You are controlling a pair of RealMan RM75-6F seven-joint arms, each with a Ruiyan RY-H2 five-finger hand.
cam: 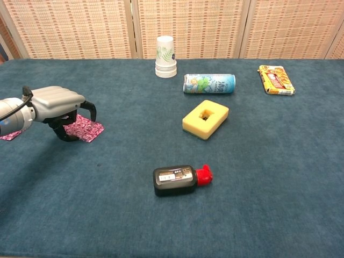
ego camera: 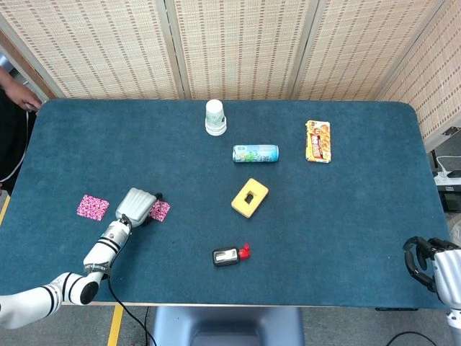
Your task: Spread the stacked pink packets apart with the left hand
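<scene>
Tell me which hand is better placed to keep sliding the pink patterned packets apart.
Left. The left hand sits over the nearer pink patterned packet, with the other pink packet lying apart beside it. The right hand hangs off the opposite table corner, far from both.

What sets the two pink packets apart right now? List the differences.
1. The left pink packet lies fully in the open; the right pink packet is partly covered by the left hand.
2. The left pink packet lies nearer the table's left edge; the right pink packet lies nearer the yellow block.
Shared: both lie flat on the blue table with the same pink speckled print.
</scene>
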